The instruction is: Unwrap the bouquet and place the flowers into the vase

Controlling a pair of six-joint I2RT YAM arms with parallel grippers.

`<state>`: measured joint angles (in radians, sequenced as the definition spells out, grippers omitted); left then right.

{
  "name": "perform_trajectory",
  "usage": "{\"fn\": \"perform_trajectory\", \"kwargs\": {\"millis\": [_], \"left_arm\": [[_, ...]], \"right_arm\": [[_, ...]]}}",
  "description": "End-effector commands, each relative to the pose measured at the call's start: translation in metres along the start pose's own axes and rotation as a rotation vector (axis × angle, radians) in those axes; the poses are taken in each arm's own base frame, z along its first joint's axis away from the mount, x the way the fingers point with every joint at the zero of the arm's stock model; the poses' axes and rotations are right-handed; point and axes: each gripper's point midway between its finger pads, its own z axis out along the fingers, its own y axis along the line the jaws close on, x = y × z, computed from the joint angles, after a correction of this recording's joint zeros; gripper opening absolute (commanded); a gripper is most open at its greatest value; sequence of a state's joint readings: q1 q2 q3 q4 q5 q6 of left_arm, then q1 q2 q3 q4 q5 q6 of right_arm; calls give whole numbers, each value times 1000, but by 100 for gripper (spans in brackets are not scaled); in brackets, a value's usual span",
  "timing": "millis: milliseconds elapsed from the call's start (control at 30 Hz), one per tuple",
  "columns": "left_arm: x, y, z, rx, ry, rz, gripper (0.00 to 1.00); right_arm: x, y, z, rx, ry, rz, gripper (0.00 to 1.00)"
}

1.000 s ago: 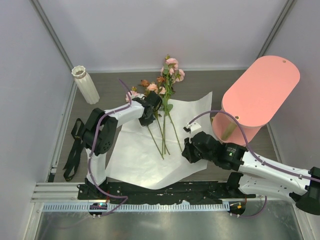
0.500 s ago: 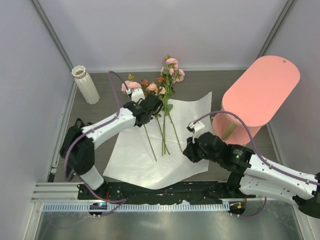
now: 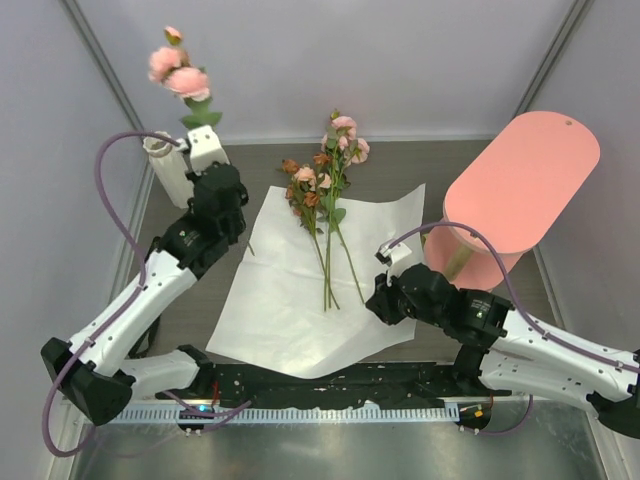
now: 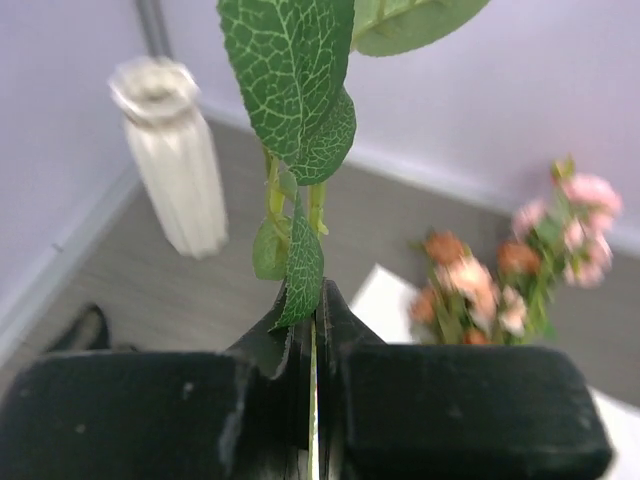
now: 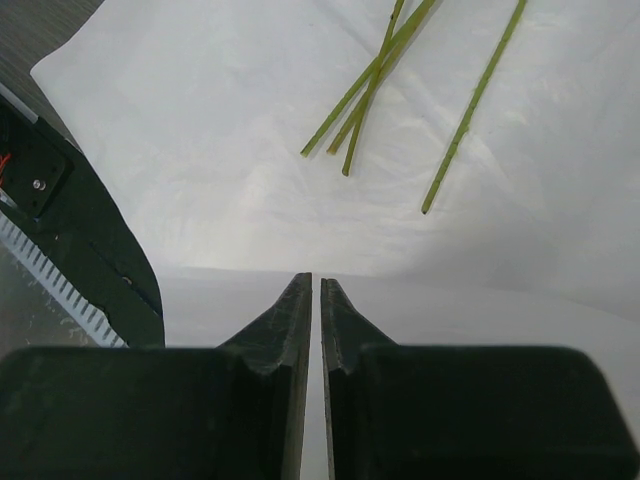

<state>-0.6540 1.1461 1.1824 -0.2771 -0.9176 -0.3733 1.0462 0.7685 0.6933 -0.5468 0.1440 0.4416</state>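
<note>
My left end effector [image 4: 314, 305] clamps the light, whippy flower [image 3: 185, 80] by its stem beside the vase [image 4: 170, 160]; my right end effector [image 5: 311, 288] is barely parted.

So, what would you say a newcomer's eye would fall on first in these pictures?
Probably the pink flower that the left gripper holds high at the back left, shut on its stem near the white ribbed vase. Then the big pink oval stand on the right, and the other flowers lying on the white paper mid-table.
</note>
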Motion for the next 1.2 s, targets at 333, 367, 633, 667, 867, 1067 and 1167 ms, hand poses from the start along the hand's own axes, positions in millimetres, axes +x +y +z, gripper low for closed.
{"fn": "perform_trajectory", "kwargs": {"millis": [333, 367, 633, 667, 867, 1067, 1167], "left_arm": [[-217, 77, 60, -361, -567, -69, 0], [-224, 81, 62, -377, -593, -94, 0], [-251, 115, 84, -571, -725, -139, 0], [-251, 117, 87, -586, -748, -160, 0], [-248, 133, 98, -694, -783, -131, 0], [-233, 142, 117, -751, -784, -96, 0], [-224, 143, 128, -767, -781, -67, 0]], "right_arm": [[-20, 9, 9, -6, -29, -39, 15], [-21, 10, 10, -6, -30, -38, 15], [-18, 10, 12, -10, -20, -44, 15], [-19, 10, 11, -9, -26, -45, 15], [-19, 3, 8, 16, -44, -43, 15], [-24, 0, 4, 28, -73, -42, 15], [-25, -1, 2, 29, -80, -42, 15]]}}
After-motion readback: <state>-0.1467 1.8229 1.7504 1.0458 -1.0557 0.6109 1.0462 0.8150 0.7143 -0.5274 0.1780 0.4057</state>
